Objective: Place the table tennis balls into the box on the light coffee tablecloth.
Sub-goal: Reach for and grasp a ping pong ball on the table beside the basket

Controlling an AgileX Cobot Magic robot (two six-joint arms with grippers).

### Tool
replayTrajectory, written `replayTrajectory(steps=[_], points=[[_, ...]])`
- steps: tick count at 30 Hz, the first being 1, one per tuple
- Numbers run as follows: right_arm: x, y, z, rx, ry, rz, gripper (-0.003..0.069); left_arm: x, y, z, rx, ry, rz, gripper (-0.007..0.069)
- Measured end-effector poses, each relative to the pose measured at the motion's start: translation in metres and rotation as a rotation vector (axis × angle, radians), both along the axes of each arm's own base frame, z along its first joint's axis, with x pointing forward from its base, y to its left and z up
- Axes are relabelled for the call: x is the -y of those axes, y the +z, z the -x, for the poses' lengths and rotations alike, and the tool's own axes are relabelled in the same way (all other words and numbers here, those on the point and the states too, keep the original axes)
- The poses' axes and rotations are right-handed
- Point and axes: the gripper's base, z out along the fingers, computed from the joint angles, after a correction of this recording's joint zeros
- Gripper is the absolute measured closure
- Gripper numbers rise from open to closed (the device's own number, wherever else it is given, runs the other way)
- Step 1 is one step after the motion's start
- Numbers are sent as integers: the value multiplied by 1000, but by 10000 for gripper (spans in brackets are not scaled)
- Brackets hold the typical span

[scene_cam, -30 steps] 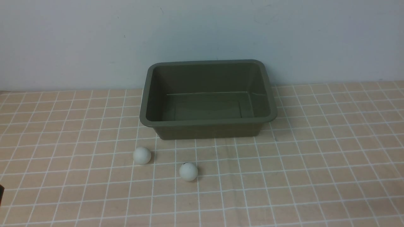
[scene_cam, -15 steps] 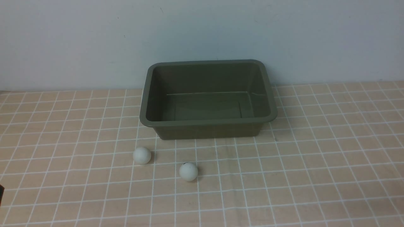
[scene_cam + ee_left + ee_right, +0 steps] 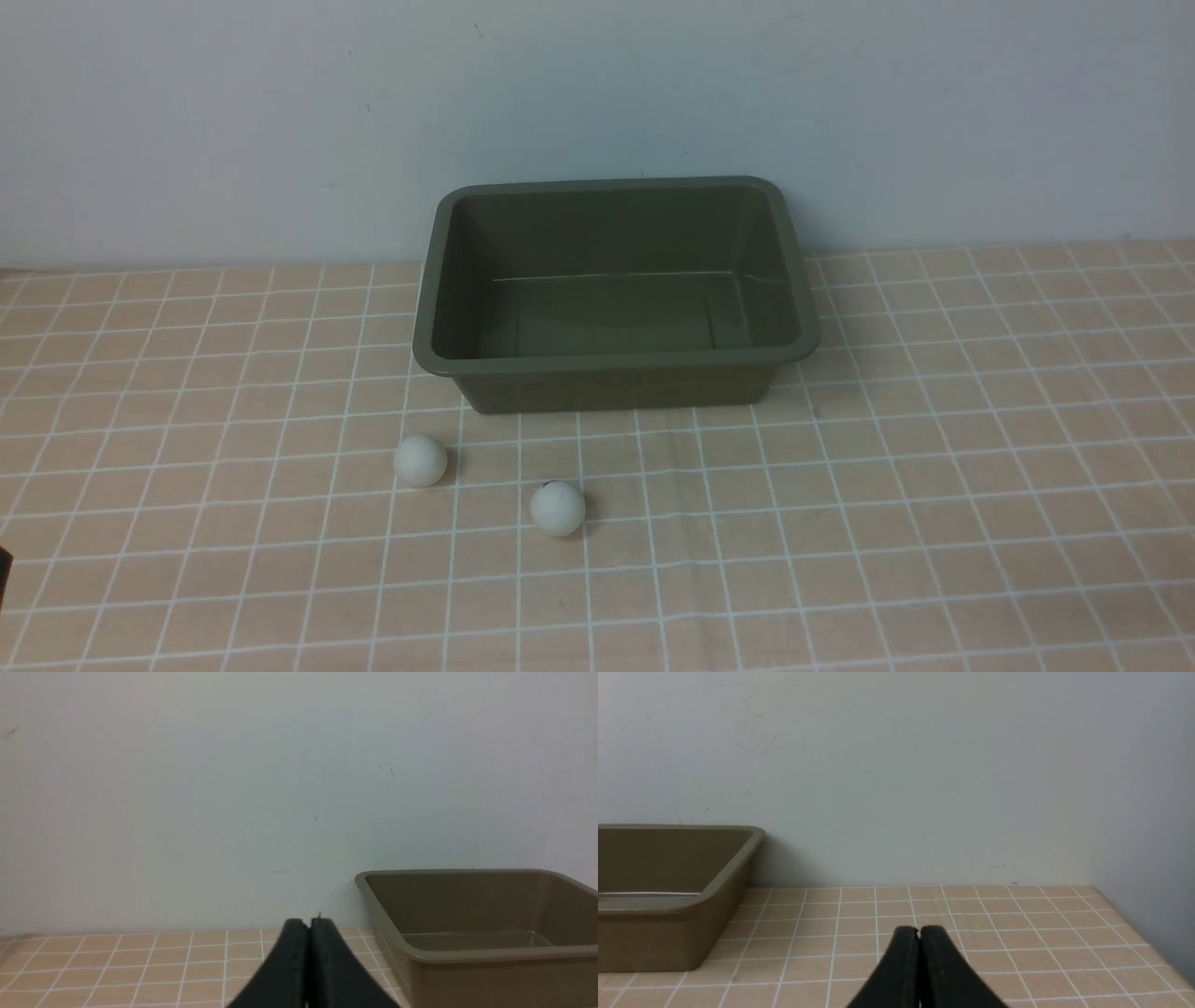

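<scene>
The olive-green box stands empty at the back middle of the light coffee tablecloth. Two white table tennis balls lie in front of it: a plain one at the left and one with a small dark mark to its right. The box also shows in the left wrist view and the right wrist view. My left gripper is shut and empty, left of the box. My right gripper is shut and empty, right of the box. Neither gripper shows in the front view.
A pale wall rises right behind the box. In the right wrist view the cloth ends at a side wall. A dark bit of something sits at the front view's left edge.
</scene>
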Motion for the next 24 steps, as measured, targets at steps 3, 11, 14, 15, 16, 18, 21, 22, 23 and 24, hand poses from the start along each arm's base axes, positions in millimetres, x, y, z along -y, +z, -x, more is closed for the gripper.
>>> replayTrajectory(steps=[3,11,14,15,16,18,21,22,23,24], points=[[0,0,0,0,0,0,677,0,0,0,0,0,0,689],[0,0,0,0,0,0,677,-1,5,1,51,2,44,689],[0,0,0,0,0,1,677,-2,9,2,91,-12,153,689],[0,0,0,0,0,1,677,-2,12,2,120,-20,210,689],[0,0,0,0,0,1,677,-3,15,3,156,-31,269,689],[0,0,0,0,0,1,677,-3,22,6,236,-57,352,689],[0,0,0,0,0,1,677,0,34,10,322,-106,328,689],[0,0,0,0,0,1,677,2,40,12,340,-120,270,689],[0,0,0,0,0,1,677,5,46,14,350,-131,201,689],[0,0,0,0,0,1,677,7,50,15,349,-134,158,689]])
